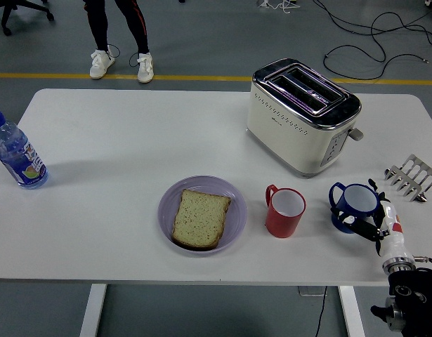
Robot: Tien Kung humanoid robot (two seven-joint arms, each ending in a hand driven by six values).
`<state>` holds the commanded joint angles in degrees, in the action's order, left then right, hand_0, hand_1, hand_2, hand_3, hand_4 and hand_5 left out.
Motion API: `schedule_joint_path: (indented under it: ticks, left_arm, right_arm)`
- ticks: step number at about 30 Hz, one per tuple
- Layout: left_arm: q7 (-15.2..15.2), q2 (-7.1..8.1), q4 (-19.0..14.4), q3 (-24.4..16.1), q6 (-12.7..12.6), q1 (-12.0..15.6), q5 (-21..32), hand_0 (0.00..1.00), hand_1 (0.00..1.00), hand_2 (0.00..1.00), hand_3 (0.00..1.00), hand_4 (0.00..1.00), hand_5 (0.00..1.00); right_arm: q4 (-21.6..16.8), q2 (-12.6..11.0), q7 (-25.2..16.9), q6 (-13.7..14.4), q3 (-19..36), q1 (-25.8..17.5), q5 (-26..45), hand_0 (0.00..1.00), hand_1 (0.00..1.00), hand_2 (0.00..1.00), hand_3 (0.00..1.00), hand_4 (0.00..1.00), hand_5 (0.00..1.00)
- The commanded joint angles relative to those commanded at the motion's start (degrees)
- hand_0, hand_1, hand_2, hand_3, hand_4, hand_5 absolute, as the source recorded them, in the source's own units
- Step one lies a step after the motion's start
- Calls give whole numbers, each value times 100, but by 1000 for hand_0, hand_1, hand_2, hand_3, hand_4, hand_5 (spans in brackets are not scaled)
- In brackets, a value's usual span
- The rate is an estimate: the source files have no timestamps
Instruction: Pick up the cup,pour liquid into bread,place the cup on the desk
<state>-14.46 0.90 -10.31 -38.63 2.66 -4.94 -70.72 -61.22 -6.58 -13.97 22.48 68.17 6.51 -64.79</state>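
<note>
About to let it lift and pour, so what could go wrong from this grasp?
1. The right hand wraps the blue cup from its near-right side close to the table's right end; a weak grip could tip it off.
2. The red cup stands between the blue cup and the plate with the bread; a low sweep could knock it.

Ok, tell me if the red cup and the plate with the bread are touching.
Apart. The head view shows a clear strip of bare white table between the red cup and the rim of the purple plate; the cup stands to the plate's right.
</note>
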Motion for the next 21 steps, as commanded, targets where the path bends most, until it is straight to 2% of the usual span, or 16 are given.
schedule_joint_path:
  ticks: [1,2,7,8,13,14,19,20,21]
  left_arm:
    - [1,-1,0,5,-2,-4,9,654,689,710,604,338,915]
    - [0,-2,0,-4,-3,-10,5,654,689,710,604,338,915]
    - [-1,-5,0,-29,0,-28,-24,654,689,710,604,338,915]
    - [-1,-5,0,-28,-1,-29,-22,654,689,710,604,338,915]
    - [2,-7,0,-7,-4,-31,5,654,689,710,604,338,915]
    - [2,-11,0,-6,-5,-30,0,654,689,710,604,338,914]
    - [0,-13,0,-14,-4,-29,-12,654,689,710,604,338,914]
    - [1,-13,0,-10,-6,-30,-3,654,689,710,604,338,914]
    - [1,-11,0,-5,-7,-31,2,654,689,710,604,338,914]
  right_arm:
    - [26,-1,-16,22,-13,12,28,923,854,945,981,998,108]
    - [51,-3,-32,40,-24,24,58,873,809,900,937,998,104]
    - [151,-2,-125,114,-51,79,207,873,809,900,937,998,104]
    - [156,-2,-136,122,-54,83,217,808,752,838,897,987,97]
    - [227,-12,-170,163,-122,109,383,808,752,838,897,987,97]
    - [268,-7,-179,174,-151,115,411,743,652,706,848,954,86]
    - [355,3,-243,242,-210,138,515,743,652,706,848,954,86]
    - [382,-1,-266,258,-223,151,559,667,570,629,787,930,77]
    - [403,-1,-297,278,-228,162,601,667,570,629,787,930,77]
